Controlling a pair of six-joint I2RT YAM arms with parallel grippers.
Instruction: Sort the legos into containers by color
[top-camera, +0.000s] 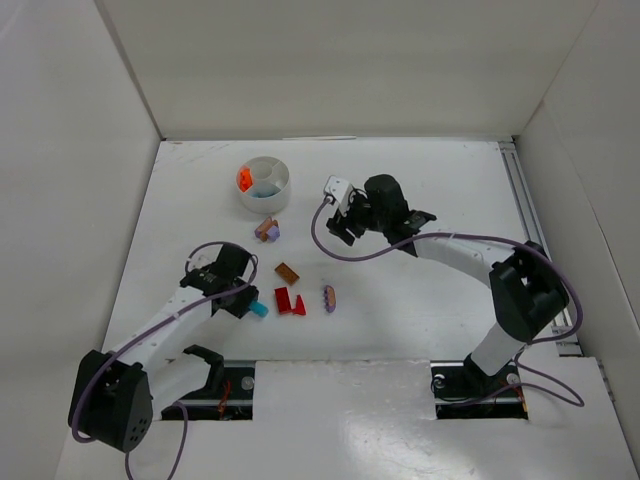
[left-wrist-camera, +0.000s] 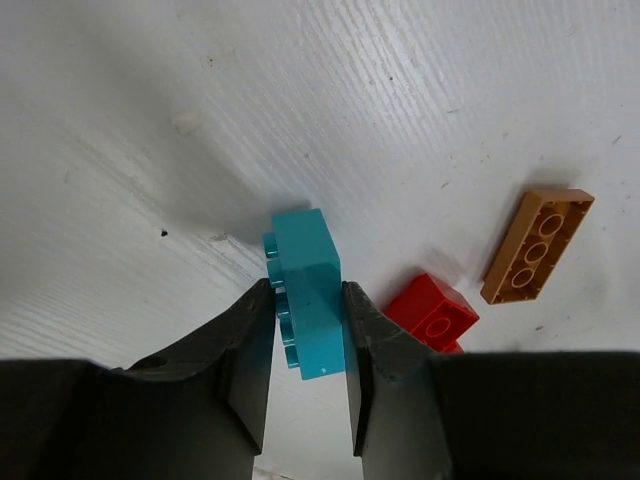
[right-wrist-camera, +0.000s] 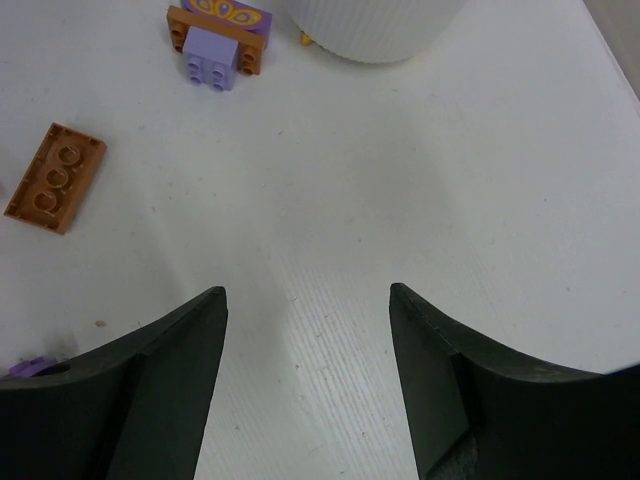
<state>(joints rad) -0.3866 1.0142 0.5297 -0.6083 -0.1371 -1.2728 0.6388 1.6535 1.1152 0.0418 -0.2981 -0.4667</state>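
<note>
Down at the lower left of the top view, the left end effector (left-wrist-camera: 308, 296) is clamped on a teal brick (left-wrist-camera: 305, 255), one finger pressing each long side while the brick lies on the desk (top-camera: 420, 300). Just to the right lies a red brick (left-wrist-camera: 432, 312), very near the right-hand finger, and beyond it a brown plate (left-wrist-camera: 537, 245). The white dish (top-camera: 265, 183) sits well apart in the upper middle, with orange pieces (top-camera: 244, 179) in one compartment. Further right, the right end effector (right-wrist-camera: 305, 295) hovers with its fingers apart and nothing between them. The grip takes only the near end of the teal brick, so it may pivot or slip when lifted. The close finger could also nudge the red brick aside.
</note>
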